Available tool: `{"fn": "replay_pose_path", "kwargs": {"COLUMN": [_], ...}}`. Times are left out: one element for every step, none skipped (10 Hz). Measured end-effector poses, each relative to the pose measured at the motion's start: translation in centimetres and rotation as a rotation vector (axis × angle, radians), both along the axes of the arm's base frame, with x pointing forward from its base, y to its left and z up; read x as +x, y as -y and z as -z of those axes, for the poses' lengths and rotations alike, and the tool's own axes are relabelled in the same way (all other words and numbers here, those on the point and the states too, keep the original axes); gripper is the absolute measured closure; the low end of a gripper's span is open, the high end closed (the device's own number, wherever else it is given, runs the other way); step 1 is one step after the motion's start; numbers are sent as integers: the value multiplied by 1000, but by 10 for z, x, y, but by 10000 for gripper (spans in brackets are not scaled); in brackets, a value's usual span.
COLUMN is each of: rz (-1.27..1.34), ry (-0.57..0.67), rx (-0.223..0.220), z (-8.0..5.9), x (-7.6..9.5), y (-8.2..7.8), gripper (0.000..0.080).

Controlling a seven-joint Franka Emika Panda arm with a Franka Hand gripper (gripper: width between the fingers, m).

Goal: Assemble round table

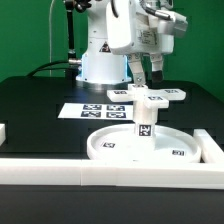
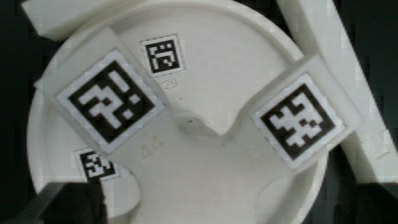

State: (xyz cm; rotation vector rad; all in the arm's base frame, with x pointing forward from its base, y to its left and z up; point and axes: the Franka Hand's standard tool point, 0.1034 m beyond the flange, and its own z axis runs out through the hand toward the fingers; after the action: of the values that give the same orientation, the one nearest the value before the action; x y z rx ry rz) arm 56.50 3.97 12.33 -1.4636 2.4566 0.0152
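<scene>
Standing on the round disc [image 1: 150, 143] near the table's front edge, the tagged post [image 1: 143, 117] carries the cross-shaped foot [image 1: 152, 96]; gripper [image 1: 148, 76] jaws open, tags bear no readable writing.

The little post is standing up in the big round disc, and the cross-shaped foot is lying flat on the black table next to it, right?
Not quite. The post does stand in the round disc, but the cross-shaped foot isn't on the table; it sits on top of the post, just below the hand. The exterior view shows this.

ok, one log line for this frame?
disc: flat on table | post: upright on disc | foot: on top of post | gripper: at foot, open
</scene>
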Motion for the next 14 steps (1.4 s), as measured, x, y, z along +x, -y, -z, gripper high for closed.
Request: {"fn": "replay_pose_path", "kwargs": {"rz": [-1,-13,-197,-361,-547,-690,-792,-845,-909,-971,-1044,-1157,-1349,-1512], "ry": [-1,0,24,51,79,100,117,123,133,142,153,165,174,182], "rx": [0,-3,-53,-94,-147,-175,-199,-211,-227,-242,-259,-290,-347,-390], "z": [1,1,1,0,-2,-4,-5,-4,-4,-4,-4,-4,-4,-4], "x": [0,0,0,1,4,7,9,8,8,8,8,8,9,9], "y": [0,-1,-3,-3,-4,-6,-7,-6,-6,-6,-5,-5,-6,-7], "gripper": [151,151,151,151,151,151,151,151,151,151,151,151,151,151]}}
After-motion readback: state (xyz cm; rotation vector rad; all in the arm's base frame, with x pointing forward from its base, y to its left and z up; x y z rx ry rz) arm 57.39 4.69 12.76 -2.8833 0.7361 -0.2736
